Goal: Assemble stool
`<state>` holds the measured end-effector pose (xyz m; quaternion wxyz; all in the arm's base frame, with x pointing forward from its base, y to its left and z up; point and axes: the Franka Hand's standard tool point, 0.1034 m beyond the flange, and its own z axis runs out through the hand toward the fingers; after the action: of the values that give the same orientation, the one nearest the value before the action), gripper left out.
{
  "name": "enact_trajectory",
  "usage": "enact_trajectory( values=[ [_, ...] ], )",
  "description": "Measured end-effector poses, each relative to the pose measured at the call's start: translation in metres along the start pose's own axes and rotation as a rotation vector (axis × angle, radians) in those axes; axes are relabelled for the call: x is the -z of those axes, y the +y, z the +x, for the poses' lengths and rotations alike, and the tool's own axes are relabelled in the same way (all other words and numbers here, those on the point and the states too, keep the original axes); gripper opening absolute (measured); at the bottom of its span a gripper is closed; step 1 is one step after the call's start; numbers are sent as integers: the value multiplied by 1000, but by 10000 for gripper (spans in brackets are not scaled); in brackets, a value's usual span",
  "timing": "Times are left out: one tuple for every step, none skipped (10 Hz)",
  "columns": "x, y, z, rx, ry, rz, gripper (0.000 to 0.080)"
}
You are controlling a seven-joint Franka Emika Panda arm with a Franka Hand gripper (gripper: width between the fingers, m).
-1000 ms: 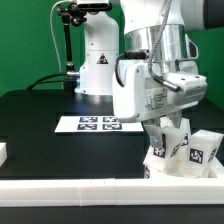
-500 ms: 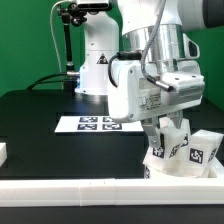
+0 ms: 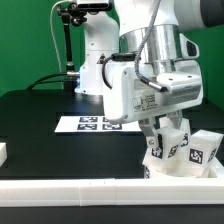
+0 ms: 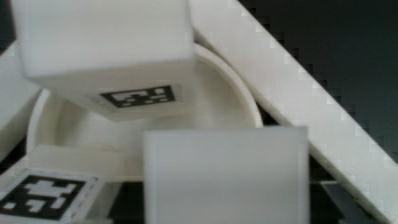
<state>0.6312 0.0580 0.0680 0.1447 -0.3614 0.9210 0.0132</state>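
The white round stool seat lies at the exterior view's right, against the front rail. White block legs with square tags stand on it. My gripper reaches down from above and is shut on one upright leg. A second tagged leg is just to its right. In the wrist view the held leg fills the space between my fingers, with my gripper around it. Behind it are the seat's rim and another tagged leg.
The marker board lies flat on the black table behind the stool. A long white rail runs along the front edge, and a rail crosses the wrist view diagonally. A small white block sits at the far left.
My wrist and hand have turned about their vertical axis above the seat, the hand's body swinging toward the exterior view's left. The stool parts stay where they were.
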Motion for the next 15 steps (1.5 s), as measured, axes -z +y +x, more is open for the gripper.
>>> enact_trajectory(
  values=[
    [0, 0, 0, 24, 0, 0, 342],
    [0, 0, 0, 24, 0, 0, 342],
    [3, -2, -1, 56, -4, 3, 576],
    [10, -7, -5, 77, -15, 10, 576],
    [18, -10, -9, 94, -27, 18, 633],
    [21, -13, -11, 105, -32, 25, 633],
    [22, -14, -11, 132, -34, 31, 647],
    [21, -13, -10, 132, -33, 30, 649],
    [21, -14, -10, 171, -30, 31, 649],
    [21, -14, -10, 276, -28, 32, 649],
    [21, -14, -10, 371, -28, 29, 649],
    [24, -15, -11, 393, -31, 41, 649],
    [27, -12, -14, 401, -35, 58, 649],
    [29, -4, -16, 411, -36, 64, 649],
    [33, 1, -17, 418, -38, 66, 649]
  ],
)
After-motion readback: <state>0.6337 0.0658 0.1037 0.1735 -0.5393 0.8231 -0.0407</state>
